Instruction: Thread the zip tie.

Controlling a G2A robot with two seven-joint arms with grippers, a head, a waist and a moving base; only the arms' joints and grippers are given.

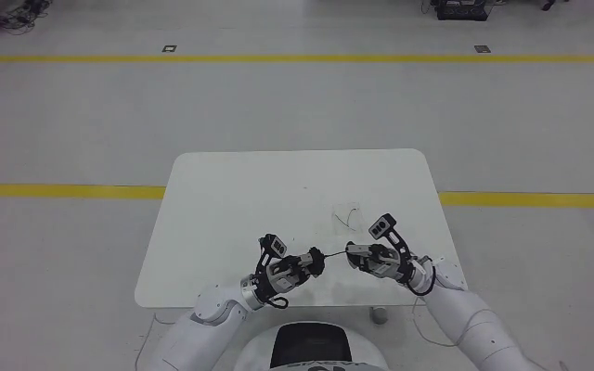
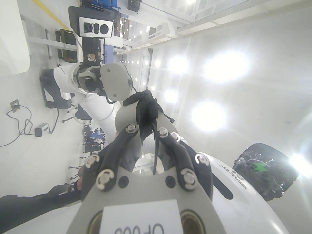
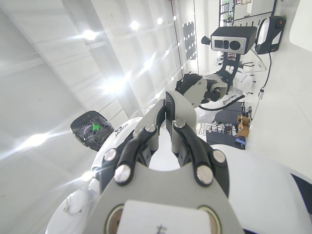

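Over the front part of the white table (image 1: 232,204), a thin black zip tie (image 1: 330,250) spans the gap between my two grippers. My left gripper (image 1: 314,261) is shut on it. In the left wrist view the strap (image 2: 155,144) runs down between the fingers (image 2: 131,122), and its small head (image 2: 172,120) sticks out to one side. My right gripper (image 1: 354,251) faces the left one, with its tips at the tie's other end. Its pads (image 3: 170,108) are pressed together, and the pinched end is hidden.
A thin dark curl (image 1: 349,219) lies on a faint clear sheet on the table, just beyond the grippers. The table's front edge (image 1: 186,304) runs close under both wrists. Yellow floor lines (image 1: 83,191) pass behind the table.
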